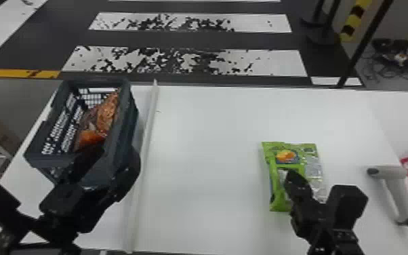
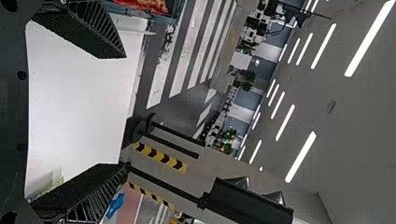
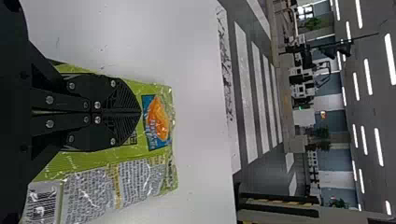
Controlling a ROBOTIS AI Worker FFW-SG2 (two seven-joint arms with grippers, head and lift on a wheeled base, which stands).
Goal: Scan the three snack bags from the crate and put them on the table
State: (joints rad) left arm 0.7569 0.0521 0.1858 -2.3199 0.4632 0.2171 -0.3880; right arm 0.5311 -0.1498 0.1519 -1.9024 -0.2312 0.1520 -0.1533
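Snack bag (image 1: pixel 286 156), green, beneath the right tool (image 1: pixel 292 177), its fingers together.

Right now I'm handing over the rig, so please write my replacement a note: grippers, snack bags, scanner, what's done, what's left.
Left gripper: open, at the crate's near end.
Right gripper: fingers together over the green snack bag; can't tell if it pinches it.
Orange-red snack packaging: in the crate, bag count unclear.
Scanner: on the table's right side.
Done: green bag on the table; whether scanned, can't tell.
Left: scan and set out the crate's bags.
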